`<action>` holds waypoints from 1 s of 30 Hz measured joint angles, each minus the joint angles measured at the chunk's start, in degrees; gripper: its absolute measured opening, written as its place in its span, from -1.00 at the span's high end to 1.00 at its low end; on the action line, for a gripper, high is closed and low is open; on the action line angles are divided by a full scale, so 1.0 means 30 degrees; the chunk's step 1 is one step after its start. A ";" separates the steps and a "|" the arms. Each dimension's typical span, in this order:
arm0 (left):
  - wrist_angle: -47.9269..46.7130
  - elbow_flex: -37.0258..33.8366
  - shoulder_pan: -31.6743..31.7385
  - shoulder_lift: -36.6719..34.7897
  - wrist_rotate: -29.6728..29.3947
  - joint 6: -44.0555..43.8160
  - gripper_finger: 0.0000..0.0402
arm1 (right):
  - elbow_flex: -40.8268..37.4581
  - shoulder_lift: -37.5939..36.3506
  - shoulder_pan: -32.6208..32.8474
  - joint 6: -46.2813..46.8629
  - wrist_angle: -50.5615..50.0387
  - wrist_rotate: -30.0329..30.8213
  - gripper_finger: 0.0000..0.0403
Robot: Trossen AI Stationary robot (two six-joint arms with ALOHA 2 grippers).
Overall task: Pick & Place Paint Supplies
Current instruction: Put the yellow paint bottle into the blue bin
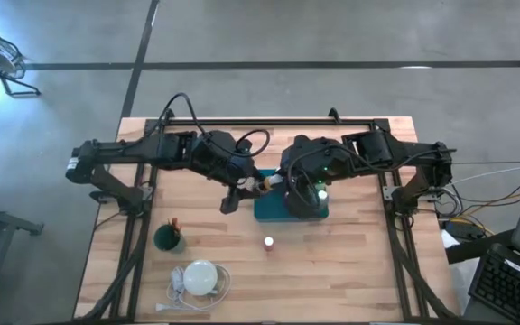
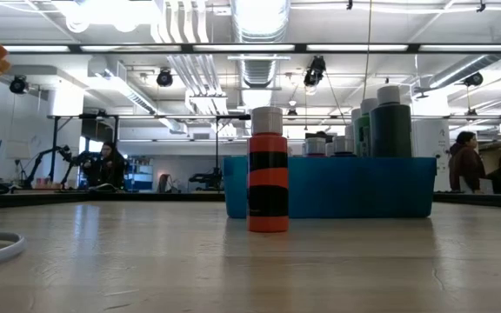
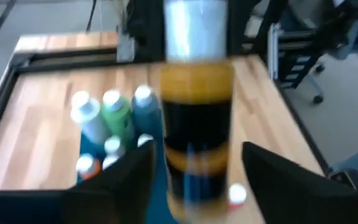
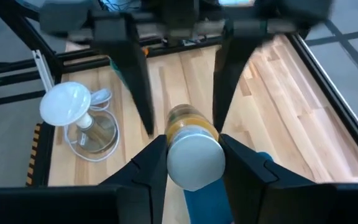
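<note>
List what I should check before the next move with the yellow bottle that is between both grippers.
1. Right gripper closed on the white cap of the yellow bottle: ok.
2. Left gripper open, with a gap to the bottle on each side: ok.
3. Free spot in the teal tray among the bottles standing there: cannot tell, the arms cover it.
4. Red bottle on the table stands apart from the tray: ok.
</note>
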 joint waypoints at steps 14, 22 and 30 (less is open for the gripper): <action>-0.1851 -0.0622 0.0205 -0.6070 -1.0309 -0.1686 -0.58 | 0.0087 0.0182 -0.0456 0.1666 -0.3158 -0.0096 0.43; -0.1187 -0.2925 0.0205 -1.0380 -1.6336 -0.2199 -0.57 | 0.0087 0.1616 -0.1499 0.1717 -0.5247 -0.0634 0.43; -0.1028 -0.4430 0.0213 -1.2255 -2.1222 -0.2208 -0.57 | -0.0033 0.2998 -0.1776 0.1443 -0.7642 -0.1586 0.43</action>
